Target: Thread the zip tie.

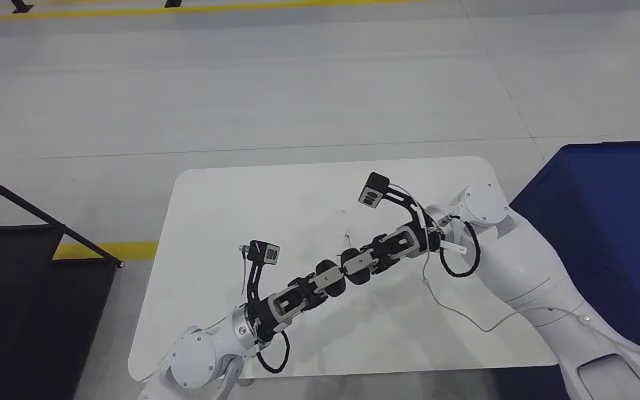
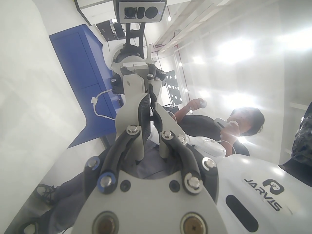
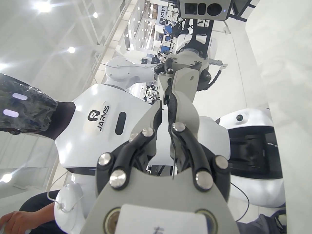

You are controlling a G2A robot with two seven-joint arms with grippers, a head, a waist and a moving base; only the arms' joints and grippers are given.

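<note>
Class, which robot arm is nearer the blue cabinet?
Right. The right arm is over the half of the table beside the blue cabinet; the left arm is over the far half.

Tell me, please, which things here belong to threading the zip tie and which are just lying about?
For the job:
- zip tie, a thin strip running from the right gripper
- left gripper, meeting the right one tip to tip above the table

Just about:
- white table
- blue cabinet beside it
</note>
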